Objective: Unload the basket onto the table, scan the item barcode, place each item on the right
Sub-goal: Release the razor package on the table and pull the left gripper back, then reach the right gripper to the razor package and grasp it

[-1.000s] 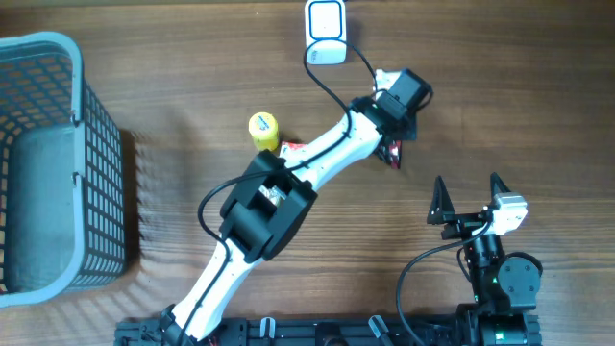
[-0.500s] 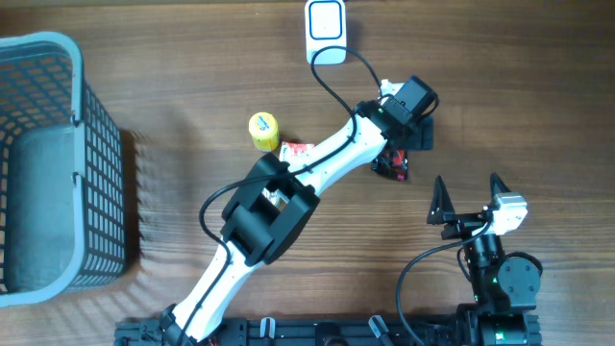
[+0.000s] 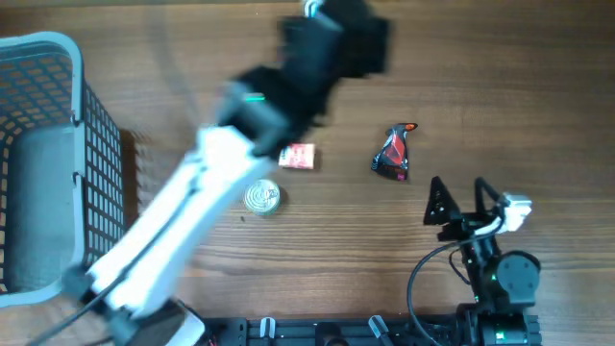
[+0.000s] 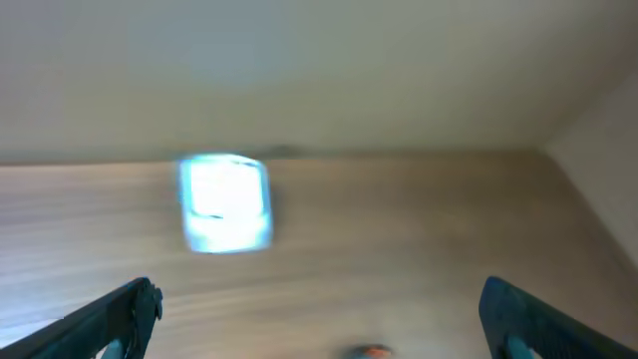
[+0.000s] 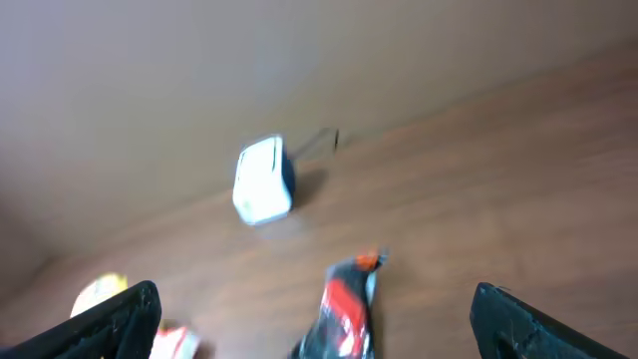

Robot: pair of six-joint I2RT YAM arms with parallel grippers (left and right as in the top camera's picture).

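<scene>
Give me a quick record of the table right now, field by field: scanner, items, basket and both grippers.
scanner: white, at the far edge of the table
red-and-black pouch: lying on the table, nothing touching it
small red packet: flat, left of the pouch
round pale green-silver container: just in front of the packet
basket: at the left edge
left gripper: open, empty, motion-blurred
right gripper: open, empty

open: table [image 3: 538, 86] right of packet [image 3: 394, 154] | blocked: basket [image 3: 96, 144] (far left); left arm [image 3: 192, 211] across middle
</scene>
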